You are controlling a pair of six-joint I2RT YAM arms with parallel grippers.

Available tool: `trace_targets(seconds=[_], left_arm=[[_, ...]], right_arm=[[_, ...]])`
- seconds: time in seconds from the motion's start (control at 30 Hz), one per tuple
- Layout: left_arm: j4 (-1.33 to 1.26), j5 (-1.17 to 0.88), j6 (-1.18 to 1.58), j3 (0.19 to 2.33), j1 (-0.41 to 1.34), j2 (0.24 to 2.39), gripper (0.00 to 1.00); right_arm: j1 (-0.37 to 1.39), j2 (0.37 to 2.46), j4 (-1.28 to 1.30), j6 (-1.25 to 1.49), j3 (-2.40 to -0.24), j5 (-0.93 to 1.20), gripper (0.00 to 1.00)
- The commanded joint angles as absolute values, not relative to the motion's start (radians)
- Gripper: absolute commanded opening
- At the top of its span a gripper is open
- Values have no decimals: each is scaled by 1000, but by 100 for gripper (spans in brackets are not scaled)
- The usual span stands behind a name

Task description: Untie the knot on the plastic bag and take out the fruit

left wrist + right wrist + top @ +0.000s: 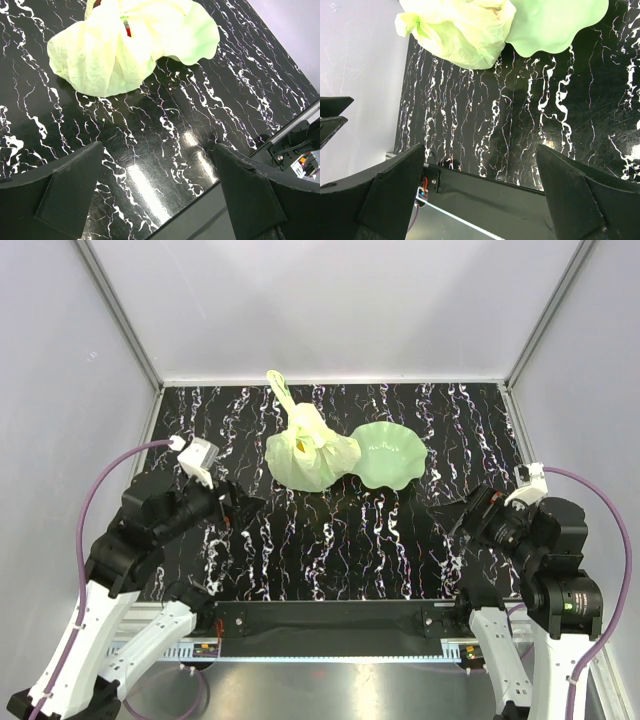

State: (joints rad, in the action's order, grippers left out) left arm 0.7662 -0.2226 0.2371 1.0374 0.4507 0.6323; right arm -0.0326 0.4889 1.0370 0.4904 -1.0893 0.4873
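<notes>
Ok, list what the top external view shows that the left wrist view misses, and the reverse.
Only top external: the long end of the knot, reaching toward the back wall, and the green dish's whole wavy rim. Only left wrist: a red fruit piece peeking through the bag's folds. Both: the plastic bag next to the dish on the black marbled table.

We see bright, even light from overhead, leaving only faint, soft shadows on the glossy black, white-veined tabletop [340,540]. In the left wrist view pale glare patches sit on its near part, and the thin, translucent yellow-green plastic bag [100,55] looks washed out, its creases faint.
</notes>
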Motion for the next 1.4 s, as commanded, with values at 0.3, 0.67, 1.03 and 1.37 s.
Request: trace_targets(seconds=[0.3, 0.67, 1.03, 1.37], left_arm=[[851, -316, 236, 1052, 454, 572, 99], [482, -156, 6, 1038, 454, 971, 99], [241, -339, -213, 1074, 420, 1293, 98], [161, -469, -253, 1178, 302, 1439, 95]], right_arm=[[-28, 466, 1078, 451, -1098, 417, 100], [-28, 403, 1109, 457, -1103, 417, 100], [-26, 350, 1143, 439, -1065, 402, 100], [-26, 356, 1117, 439, -1037, 397, 100]])
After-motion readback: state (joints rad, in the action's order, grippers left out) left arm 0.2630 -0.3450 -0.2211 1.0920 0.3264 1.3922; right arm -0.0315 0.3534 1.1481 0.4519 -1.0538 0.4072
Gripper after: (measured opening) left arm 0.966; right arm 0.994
